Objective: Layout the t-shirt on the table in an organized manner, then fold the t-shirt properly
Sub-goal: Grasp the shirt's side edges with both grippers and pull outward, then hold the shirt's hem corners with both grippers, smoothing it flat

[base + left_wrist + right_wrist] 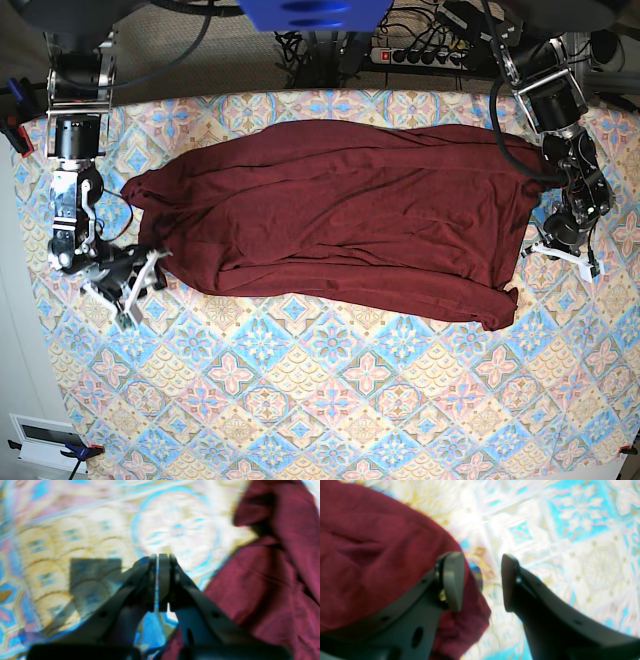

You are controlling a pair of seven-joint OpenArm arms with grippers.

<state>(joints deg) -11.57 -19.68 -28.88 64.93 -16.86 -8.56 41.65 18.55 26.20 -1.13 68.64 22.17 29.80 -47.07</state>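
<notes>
The dark maroon t-shirt lies spread wide across the far half of the patterned table, with creases and a folded-over corner near its front right. My left gripper is shut with nothing between its pads, just off the shirt's edge; in the base view it sits beside the shirt's right side. My right gripper is open, one finger over the shirt's edge and the other over bare table. In the base view it is at the shirt's left corner.
Both arm bases stand at the table's far corners. A power strip and cables lie beyond the far edge. The table's near half shows mostly the patterned cloth, with a white-and-black device and its cable at the near left corner.
</notes>
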